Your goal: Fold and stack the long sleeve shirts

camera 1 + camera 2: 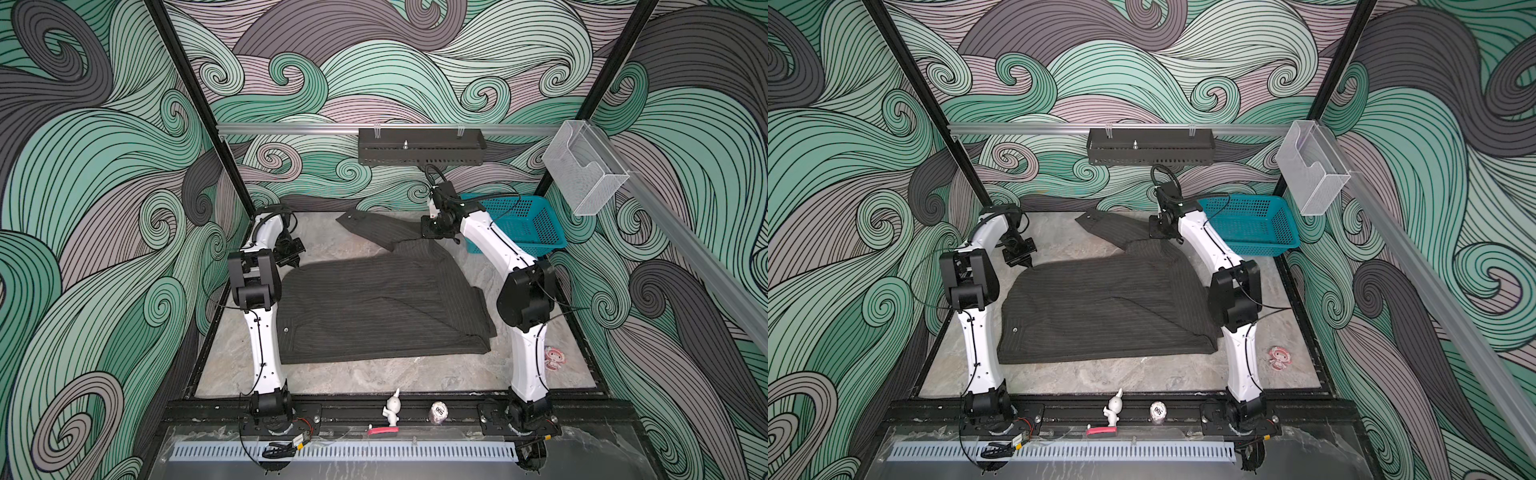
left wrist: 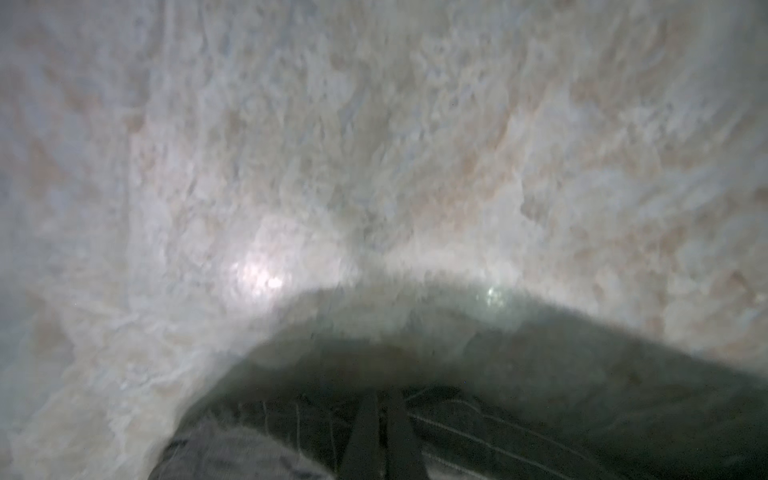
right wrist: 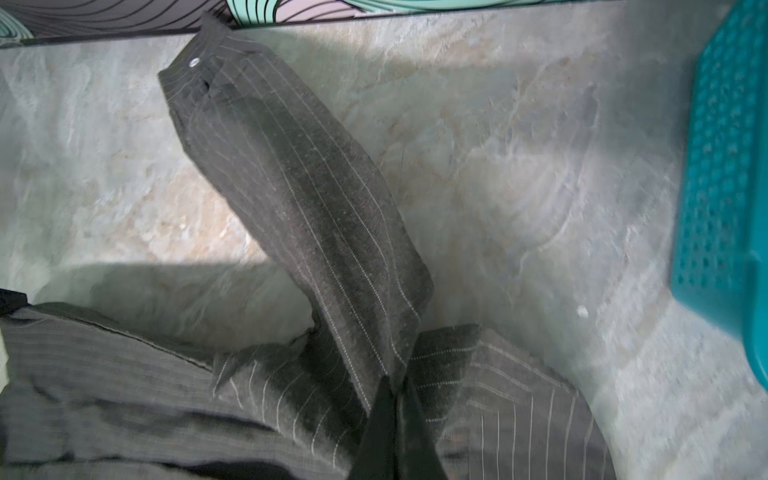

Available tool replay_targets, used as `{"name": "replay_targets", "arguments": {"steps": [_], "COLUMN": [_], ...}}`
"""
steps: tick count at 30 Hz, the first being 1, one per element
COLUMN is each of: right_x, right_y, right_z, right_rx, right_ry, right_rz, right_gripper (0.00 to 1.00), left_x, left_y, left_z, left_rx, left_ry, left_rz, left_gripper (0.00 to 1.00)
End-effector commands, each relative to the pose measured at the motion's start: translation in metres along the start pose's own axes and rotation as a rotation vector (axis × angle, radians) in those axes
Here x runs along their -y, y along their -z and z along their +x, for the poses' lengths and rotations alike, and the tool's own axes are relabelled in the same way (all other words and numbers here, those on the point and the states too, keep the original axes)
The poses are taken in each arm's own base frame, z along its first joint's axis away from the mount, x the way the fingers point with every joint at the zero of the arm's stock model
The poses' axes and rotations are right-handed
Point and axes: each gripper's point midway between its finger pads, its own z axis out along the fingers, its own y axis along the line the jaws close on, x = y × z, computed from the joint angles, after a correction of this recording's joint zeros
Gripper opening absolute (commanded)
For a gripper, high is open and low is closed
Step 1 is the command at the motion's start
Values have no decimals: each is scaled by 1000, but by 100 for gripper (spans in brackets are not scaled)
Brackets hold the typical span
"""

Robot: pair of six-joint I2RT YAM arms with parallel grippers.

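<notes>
A dark pinstriped shirt (image 1: 374, 307) (image 1: 1100, 307) lies spread over the middle of the marbled surface (image 1: 353, 374), partly folded, with one flap doubled over on its right side. One long sleeve (image 1: 374, 228) (image 3: 299, 178) stretches away from the body toward the back wall, and its cuff rests flat on the surface with a small pale button (image 3: 194, 62) showing. The right tool (image 1: 424, 235) (image 1: 1155, 235) (image 3: 395, 384) sits where that sleeve meets the body, its jaws clamped together on the cloth, which bunches into the fingertips in the right wrist view. The left tool (image 1: 294, 262) (image 1: 1025, 262) (image 2: 384, 395) is down at the far left corner of the shirt with its jaws together; the left wrist view shows striped cloth around the fingers, but it is too blurred to tell whether any fabric is pinched between them. A teal mesh basket (image 1: 523, 224) (image 3: 723, 166) stands at the back right of the surface, behind the right arm and apart from the shirt.
</notes>
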Motion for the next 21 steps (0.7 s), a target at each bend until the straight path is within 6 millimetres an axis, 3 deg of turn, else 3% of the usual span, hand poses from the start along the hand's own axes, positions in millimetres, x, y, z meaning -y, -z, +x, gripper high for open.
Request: {"name": "replay_targets", "arguments": {"steps": [1, 10, 14, 21], "right_x": [-3, 3, 6, 3], "right_y": [13, 38, 49, 57], "right_z": [14, 75, 100, 143], "right_rx": [6, -38, -50, -83], "right_ry": [-26, -15, -16, -5], "right_rz": [-17, -2, 5, 10], "right_gripper": [0, 0, 0, 0], "left_x": [3, -13, -24, -29], "left_y": [32, 41, 30, 17], "left_z": [10, 68, 94, 112], "left_rx": [62, 48, 14, -23], "left_ry": [-44, -63, -61, -69], "left_rz": [34, 55, 41, 18], "left_gripper": [0, 0, 0, 0]}}
